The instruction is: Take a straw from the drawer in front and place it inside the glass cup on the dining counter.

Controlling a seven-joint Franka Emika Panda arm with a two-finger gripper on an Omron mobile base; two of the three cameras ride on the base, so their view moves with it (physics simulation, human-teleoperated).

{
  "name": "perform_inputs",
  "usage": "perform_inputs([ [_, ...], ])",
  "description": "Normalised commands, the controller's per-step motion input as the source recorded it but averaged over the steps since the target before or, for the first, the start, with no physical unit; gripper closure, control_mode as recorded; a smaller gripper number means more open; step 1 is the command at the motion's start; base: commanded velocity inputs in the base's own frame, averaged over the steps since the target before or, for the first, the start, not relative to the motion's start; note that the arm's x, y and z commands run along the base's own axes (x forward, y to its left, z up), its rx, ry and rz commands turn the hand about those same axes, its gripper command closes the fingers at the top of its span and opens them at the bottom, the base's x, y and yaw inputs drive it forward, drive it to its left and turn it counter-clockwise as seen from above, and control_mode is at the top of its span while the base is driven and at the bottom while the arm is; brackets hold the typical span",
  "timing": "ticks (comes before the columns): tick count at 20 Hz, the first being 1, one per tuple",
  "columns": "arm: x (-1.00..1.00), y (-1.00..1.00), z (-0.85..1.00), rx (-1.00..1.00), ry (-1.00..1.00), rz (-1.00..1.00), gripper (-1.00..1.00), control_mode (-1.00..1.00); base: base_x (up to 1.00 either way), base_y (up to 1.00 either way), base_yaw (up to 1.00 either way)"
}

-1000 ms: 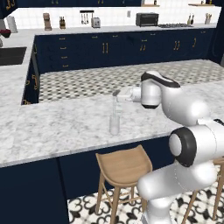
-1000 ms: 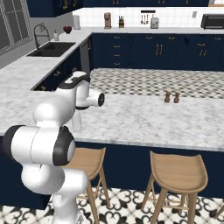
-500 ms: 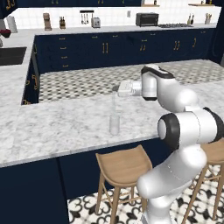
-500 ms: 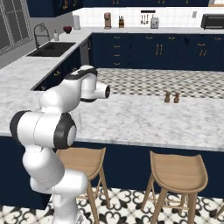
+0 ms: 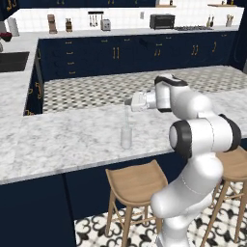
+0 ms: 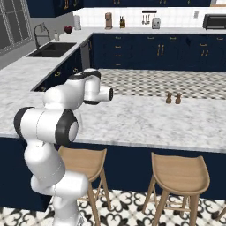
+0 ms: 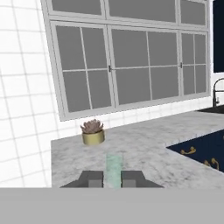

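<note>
The glass cup [image 5: 126, 137] stands upright on the dining counter [image 5: 62, 140], near its front edge. My gripper [image 5: 129, 102] hovers just above it, pointing sideways to the left. It is shut on the straw [image 5: 127, 117], which hangs straight down with its lower end at or inside the cup's mouth. In the hand view the gripper [image 7: 112, 177] has its two fingertips [image 7: 92, 178] pressed against a pale upright stick, the straw [image 7: 113, 165]. In the right base view the arm hides the cup. The drawer is out of view.
Wooden bar stools [image 5: 137, 181] [image 6: 178, 170] stand under the counter's front edge. Two small brown shakers [image 6: 173, 98] sit on the counter to the right. Ahead of the hand are a potted plant [image 7: 92, 133] and a window, with a microwave [image 5: 162, 20] on the back worktop.
The arm's elbow and upper links have swung left and upward in the left base view. The hand with the straw has stayed over the cup, barely shifting.
</note>
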Motion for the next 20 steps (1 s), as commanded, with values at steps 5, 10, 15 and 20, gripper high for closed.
perform_inputs([
  [5, 0.22, 0.00, -0.17, -0.01, 0.00, 0.00, 1.00, -1.00, 0.00, 0.00, 0.00],
  [10, 0.33, 0.00, -0.08, 0.00, 0.00, 0.00, 1.00, -1.00, 0.00, 0.00, 0.00],
  [15, 0.25, 0.00, -0.15, 0.00, 0.00, 0.00, 1.00, -1.00, 0.00, 0.00, 0.00],
  [20, 0.18, 0.01, -0.18, 0.00, 0.00, 0.00, 1.00, -1.00, 0.00, 0.00, 0.00],
])
